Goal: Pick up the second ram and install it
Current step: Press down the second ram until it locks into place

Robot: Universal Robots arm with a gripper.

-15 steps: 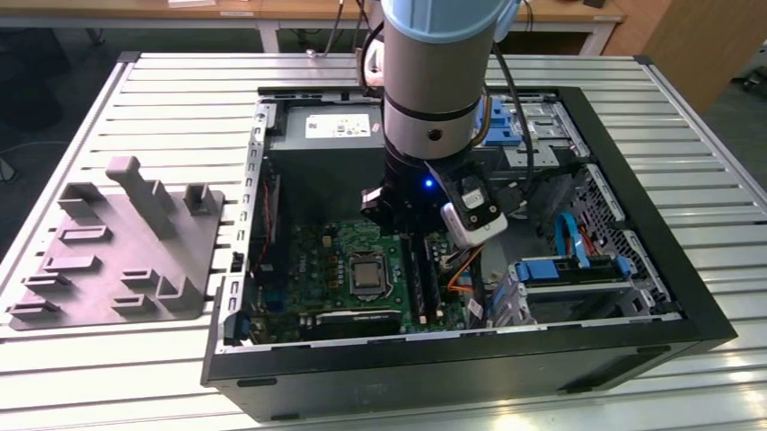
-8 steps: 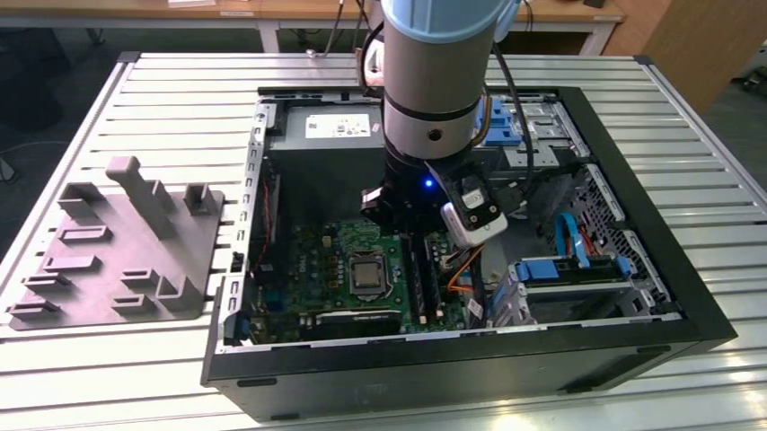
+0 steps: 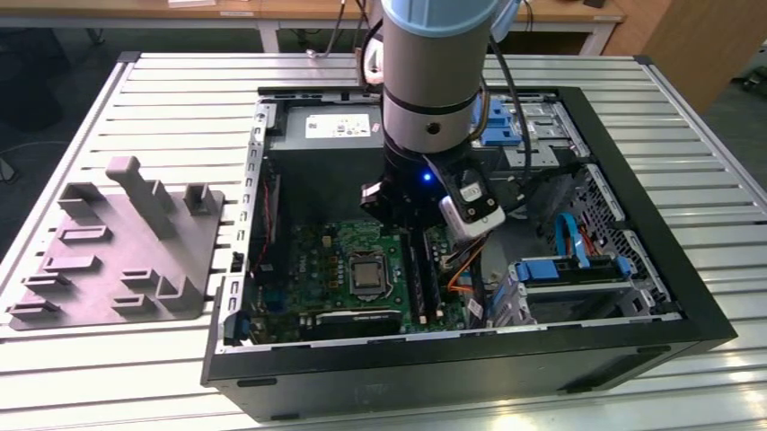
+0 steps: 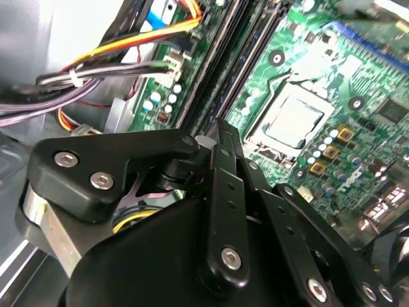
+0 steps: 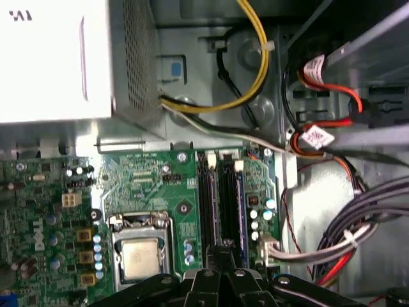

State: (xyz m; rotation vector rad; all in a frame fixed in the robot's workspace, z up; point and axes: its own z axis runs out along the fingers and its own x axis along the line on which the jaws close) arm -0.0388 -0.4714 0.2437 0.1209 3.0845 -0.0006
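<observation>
My gripper (image 3: 411,226) hangs inside the open computer case (image 3: 671,296), over the green motherboard (image 3: 318,256). Its black fingers are shut together, tips (image 4: 220,128) pointing down at the row of long dark memory slots. A thin dark stick, the second ram (image 5: 225,198), sits upright in the slot directly under the tips (image 5: 223,248). In the second wrist view the second ram (image 4: 252,54) runs away from the fingertips. I see nothing held between the fingers. Whether the tips touch the stick cannot be told.
The silver processor (image 5: 140,256) lies beside the slots. A power supply (image 3: 330,130) fills the case's far end. Cable bundles (image 5: 358,236) and a blue drive cage (image 3: 569,269) crowd the exterior view's right. A grey fixture with upright posts (image 3: 120,242) stands outside the case on the slatted table.
</observation>
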